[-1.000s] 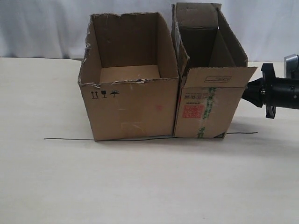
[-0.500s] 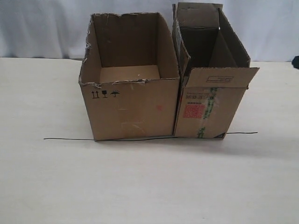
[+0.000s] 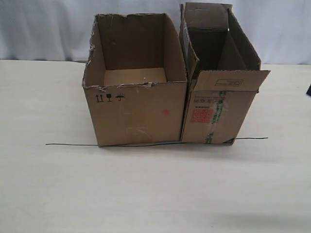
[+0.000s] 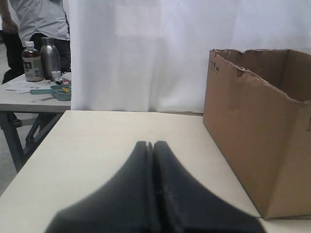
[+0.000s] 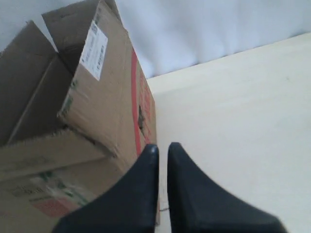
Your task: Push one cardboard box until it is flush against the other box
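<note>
Wider brown cardboard box with torn top edges is carrying three small black handling symbols at the upper left of its front: paired up-arrows, a glass, an umbrella. Narrower brown cardboard box with upright flaps is showing a red-printed square label with lines of red print above it, all too small to read. A black outlined rectangular stamp is sitting on its folded front flap, content illegible. In the right wrist view, a white sticker on one flap is carrying fine print, unreadable. Brown plastic drink bottle is wearing a pale label; its dark characters aren't resolving.
</note>
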### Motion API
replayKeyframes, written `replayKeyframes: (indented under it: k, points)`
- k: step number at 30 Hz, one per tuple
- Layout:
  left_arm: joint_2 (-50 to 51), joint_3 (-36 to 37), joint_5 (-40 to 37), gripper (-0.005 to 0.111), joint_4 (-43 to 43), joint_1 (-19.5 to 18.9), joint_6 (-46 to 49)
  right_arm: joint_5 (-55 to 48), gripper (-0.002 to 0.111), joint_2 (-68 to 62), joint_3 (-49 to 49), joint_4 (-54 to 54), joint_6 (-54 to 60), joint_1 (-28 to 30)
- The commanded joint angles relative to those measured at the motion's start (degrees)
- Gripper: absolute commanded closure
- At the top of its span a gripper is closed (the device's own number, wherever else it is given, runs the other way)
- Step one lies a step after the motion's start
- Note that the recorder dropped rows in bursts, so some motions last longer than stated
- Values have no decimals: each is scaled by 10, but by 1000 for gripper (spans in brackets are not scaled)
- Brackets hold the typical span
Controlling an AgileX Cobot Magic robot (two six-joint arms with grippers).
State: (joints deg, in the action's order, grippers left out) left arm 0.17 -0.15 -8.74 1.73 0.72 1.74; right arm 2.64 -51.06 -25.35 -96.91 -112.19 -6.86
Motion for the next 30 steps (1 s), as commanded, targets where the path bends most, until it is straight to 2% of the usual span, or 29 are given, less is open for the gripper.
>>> replayKeyframes:
  k: [1,6,16,20,25,26,30]
  points:
    - [-2,2,6,107,5,4,0,-95,103,46,72,11,6,-92]
    - [-2,2,6,107,5,4,0,-85,103,99,110,11,6,-144]
    - [-2,2,6,107,5,4,0,-102,103,141,111,6,-1,-151]
    - [-2,2,6,107,5,4,0,60,103,296,164,-3,19,-43]
    - [-2,2,6,107,4,4,0,132,103,445,246,2,20,64]
    - [-2,2,6,107,4,4,0,141,103,474,253,2,20,80]
    - [-2,2,6,107,4,4,0,125,103,511,253,-30,23,81]
